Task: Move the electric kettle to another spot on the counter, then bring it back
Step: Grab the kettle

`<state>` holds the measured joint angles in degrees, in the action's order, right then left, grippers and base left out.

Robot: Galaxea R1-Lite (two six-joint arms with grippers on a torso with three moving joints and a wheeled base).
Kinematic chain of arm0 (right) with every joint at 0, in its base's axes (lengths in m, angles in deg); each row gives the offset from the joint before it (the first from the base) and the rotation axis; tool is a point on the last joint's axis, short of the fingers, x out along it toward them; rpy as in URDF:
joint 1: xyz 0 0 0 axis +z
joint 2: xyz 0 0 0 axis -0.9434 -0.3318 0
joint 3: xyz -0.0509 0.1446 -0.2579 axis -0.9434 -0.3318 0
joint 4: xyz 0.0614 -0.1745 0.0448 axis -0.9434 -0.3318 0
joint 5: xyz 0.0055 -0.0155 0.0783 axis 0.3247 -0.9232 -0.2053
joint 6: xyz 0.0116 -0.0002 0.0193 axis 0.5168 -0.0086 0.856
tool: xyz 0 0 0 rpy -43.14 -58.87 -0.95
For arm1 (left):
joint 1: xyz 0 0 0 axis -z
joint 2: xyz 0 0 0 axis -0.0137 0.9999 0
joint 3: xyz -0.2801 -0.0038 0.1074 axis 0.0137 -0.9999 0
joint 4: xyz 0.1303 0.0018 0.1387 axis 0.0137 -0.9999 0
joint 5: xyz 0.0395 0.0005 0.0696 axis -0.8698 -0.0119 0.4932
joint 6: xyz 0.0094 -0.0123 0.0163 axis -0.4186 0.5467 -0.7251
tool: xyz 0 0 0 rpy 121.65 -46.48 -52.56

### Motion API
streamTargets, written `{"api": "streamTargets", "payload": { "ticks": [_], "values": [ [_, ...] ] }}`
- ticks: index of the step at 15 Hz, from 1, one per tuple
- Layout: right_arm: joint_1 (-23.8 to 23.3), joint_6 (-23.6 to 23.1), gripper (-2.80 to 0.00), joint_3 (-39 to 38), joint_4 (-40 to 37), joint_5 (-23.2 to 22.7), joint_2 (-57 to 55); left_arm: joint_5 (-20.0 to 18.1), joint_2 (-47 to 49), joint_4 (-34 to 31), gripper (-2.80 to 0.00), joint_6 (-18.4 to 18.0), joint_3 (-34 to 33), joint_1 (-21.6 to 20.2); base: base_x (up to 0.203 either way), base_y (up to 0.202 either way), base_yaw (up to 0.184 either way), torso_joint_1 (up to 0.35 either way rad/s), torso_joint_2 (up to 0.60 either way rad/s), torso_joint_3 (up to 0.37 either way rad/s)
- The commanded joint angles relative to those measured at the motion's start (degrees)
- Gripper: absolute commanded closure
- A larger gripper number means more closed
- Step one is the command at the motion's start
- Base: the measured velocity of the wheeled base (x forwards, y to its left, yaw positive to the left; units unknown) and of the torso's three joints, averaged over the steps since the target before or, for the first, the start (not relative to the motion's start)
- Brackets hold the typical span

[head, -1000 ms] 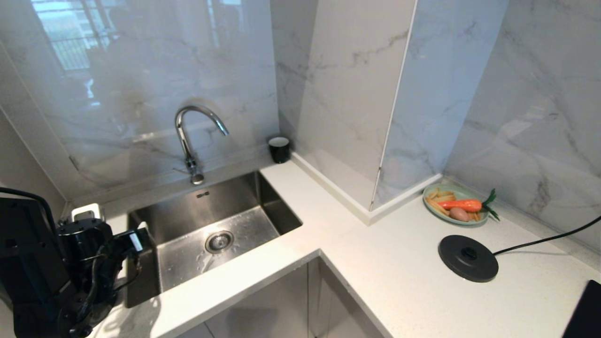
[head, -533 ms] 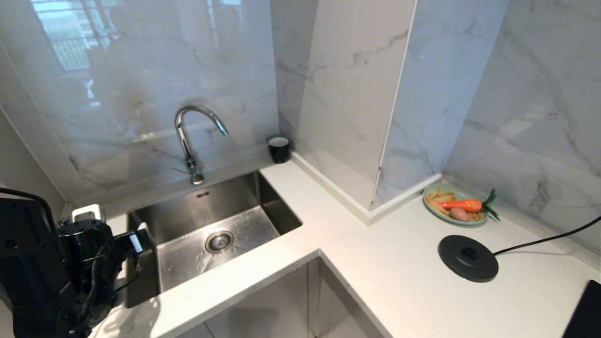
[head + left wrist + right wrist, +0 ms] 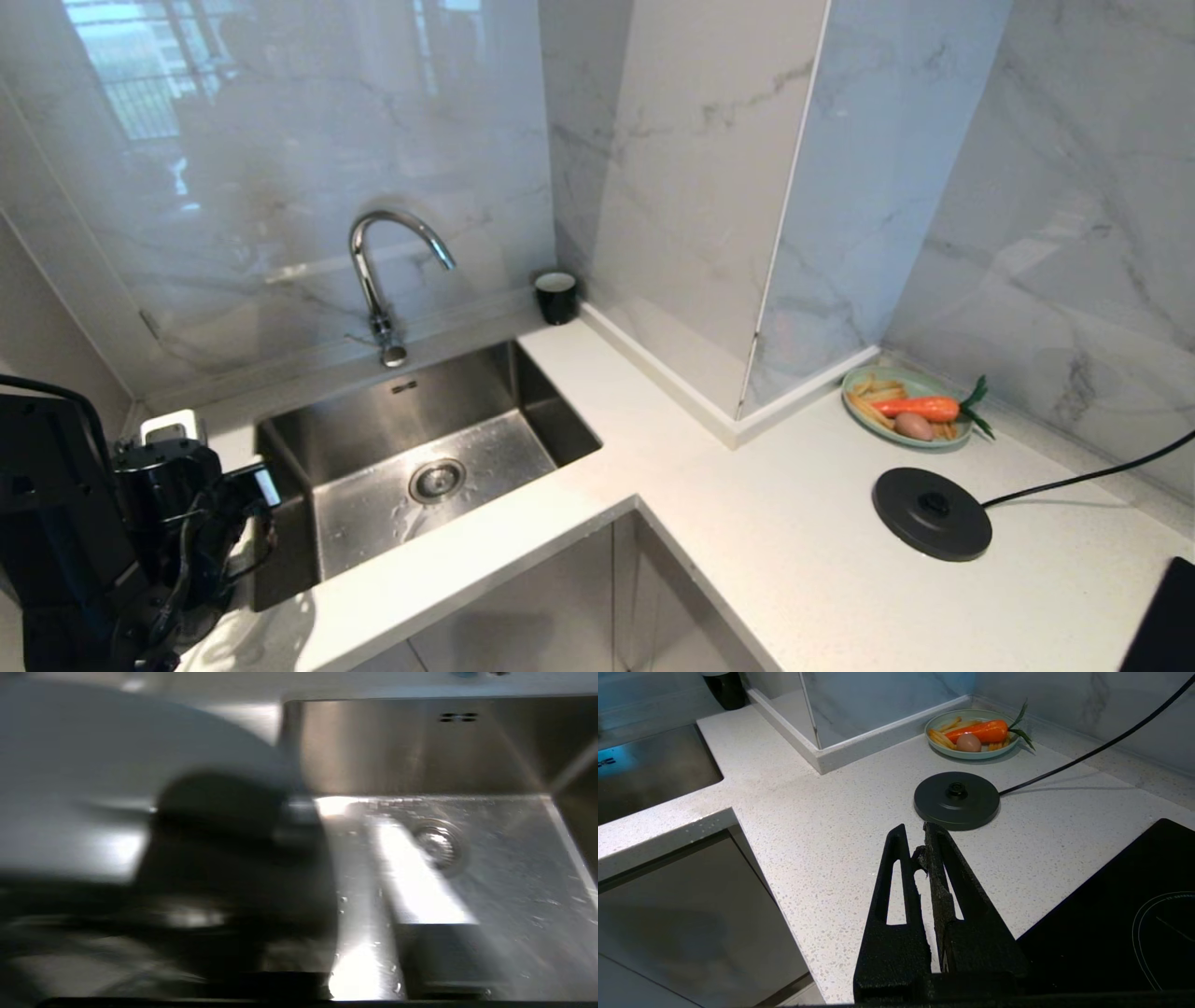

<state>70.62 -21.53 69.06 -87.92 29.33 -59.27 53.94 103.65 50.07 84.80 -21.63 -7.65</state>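
Now left tool (image 3: pixel 201 523) by sink (image 3: pixel 420 457), grip unclear, right tool (image 3: pixel 920 851) clenched over counter (image 3: pixel 822 826).

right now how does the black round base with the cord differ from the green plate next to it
The base is black, a flat disc with a raised hub at its middle and a cord running off it; nothing stands on it. The plate is pale green with a raised rim and holds a carrot, fries and a small brownish piece. The plate sits nearer the wall. Both are round and rest on the counter.
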Motion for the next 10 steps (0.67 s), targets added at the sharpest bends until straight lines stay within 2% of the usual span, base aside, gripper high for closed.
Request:
{"api": "streamTargets", "payload": {
  "ticks": [1, 10],
  "values": [
    [0.0, 0.0, 0.0, 0.1, 0.0, 0.0, -0.1, 0.0, 0.1, 0.6, 0.0, 0.1, 0.1, -0.1, 0.0, 0.0, 0.0, 0.0, 0.0, 0.0],
    [0.0, 0.0, 0.0, 0.0, 0.0, 0.0, -0.1, -0.1, -0.8, 0.6, 0.0, 0.1, 0.7, 0.2, 0.0, 0.0, 0.0, 0.0, 0.0, 0.0]
  ]
}}
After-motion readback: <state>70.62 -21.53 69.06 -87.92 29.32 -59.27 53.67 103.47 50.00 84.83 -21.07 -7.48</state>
